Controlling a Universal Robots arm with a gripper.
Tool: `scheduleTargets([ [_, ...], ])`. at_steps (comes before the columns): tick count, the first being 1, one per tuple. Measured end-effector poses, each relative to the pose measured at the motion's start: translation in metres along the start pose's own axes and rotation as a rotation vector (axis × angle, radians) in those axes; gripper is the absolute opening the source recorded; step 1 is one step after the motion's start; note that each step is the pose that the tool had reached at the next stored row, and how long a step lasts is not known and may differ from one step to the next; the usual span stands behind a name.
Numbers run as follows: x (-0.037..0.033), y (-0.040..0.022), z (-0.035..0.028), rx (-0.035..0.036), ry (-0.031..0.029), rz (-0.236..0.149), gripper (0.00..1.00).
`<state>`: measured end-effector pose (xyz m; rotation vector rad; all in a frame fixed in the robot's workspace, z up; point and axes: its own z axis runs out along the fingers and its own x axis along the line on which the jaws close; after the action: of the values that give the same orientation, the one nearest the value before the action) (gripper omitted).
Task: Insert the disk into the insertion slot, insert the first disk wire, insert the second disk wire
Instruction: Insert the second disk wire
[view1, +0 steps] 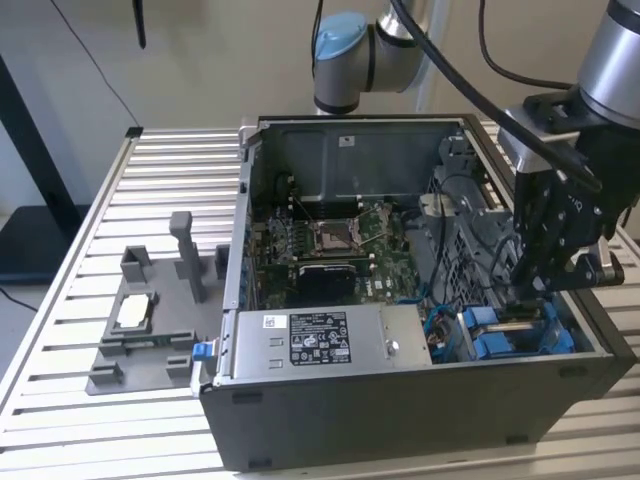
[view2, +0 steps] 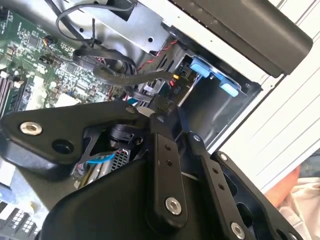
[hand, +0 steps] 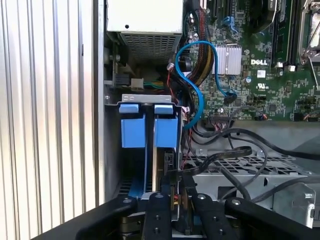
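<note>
The disk (hand: 150, 131) sits in the insertion slot (hand: 112, 150) at the case's front corner on the exterior view's right. Its blue caddy tabs (view1: 497, 333) face up and its metal body is mostly hidden. My gripper (view1: 527, 290) reaches down into that corner right beside the blue frame (view2: 212, 76). In both wrist views the fingers (hand: 159, 210) stand close together, shut on the black plug end of a flat black disk wire (hand: 225, 155). The wire (view2: 125, 76) loops away over the drive cage toward the motherboard.
A grey labelled power-supply box (view1: 320, 345) fills the case front, with the green motherboard (view1: 335, 250) behind it. A blue cable (hand: 197, 65) and a bundle of wires hang near the bay. A grey fixture (view1: 150, 325) stands on the slatted table (view1: 90, 240) at the exterior view's left.
</note>
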<state>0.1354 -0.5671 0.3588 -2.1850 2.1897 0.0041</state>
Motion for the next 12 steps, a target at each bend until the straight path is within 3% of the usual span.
scheduleTargets([
  [8, -0.0007, -0.0006, -0.0193, 0.0, 0.0001, 0.003, 0.24],
  [12, -0.0008, -0.0007, -0.0226, 0.0, -0.0002, 0.002, 0.24],
])
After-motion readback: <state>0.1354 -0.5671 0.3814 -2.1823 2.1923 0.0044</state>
